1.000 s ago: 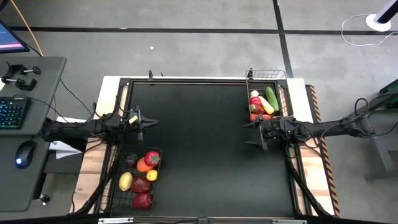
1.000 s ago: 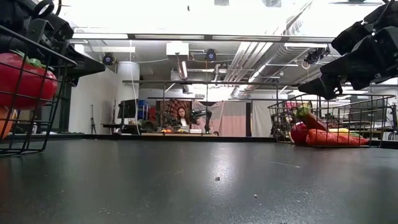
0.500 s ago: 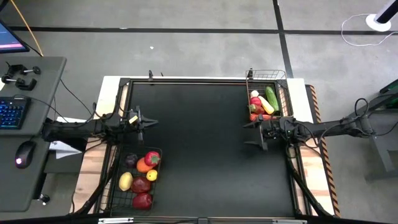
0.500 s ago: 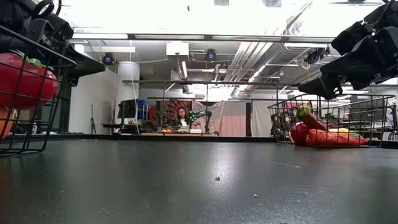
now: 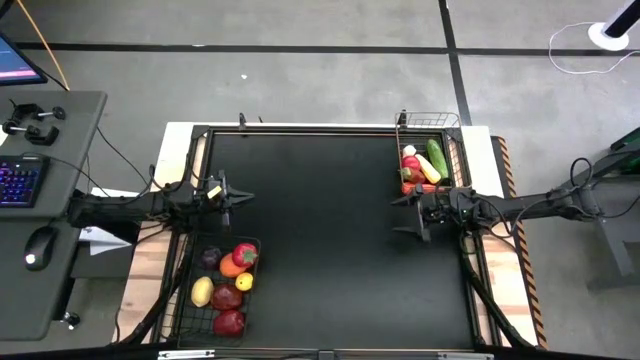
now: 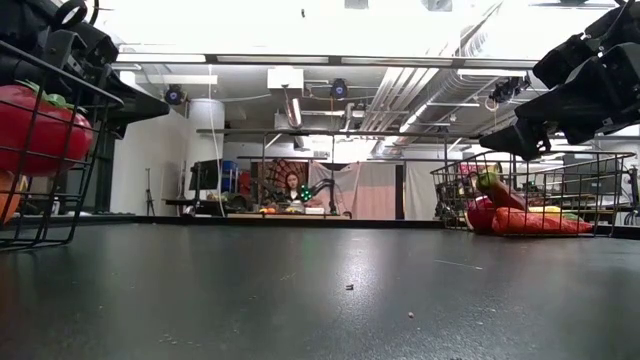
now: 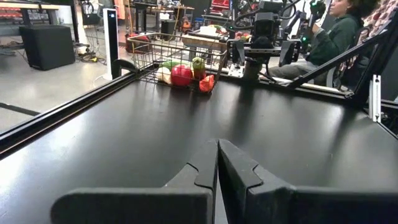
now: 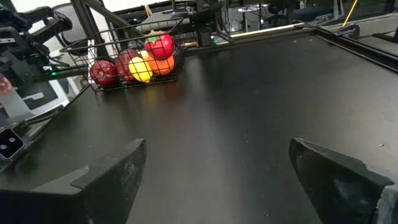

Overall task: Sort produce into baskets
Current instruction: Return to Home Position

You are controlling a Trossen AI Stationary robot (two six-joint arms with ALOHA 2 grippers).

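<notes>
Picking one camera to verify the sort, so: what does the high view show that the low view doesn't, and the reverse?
Only the high view shows the whole table from above, every piece lying in the left basket and the right basket, and a keyboard on a desk alongside. Only the low view shows the room behind, with a seated person far off. Both show the two loaded baskets, the red tomato, and the left gripper and right gripper over the table.
</notes>
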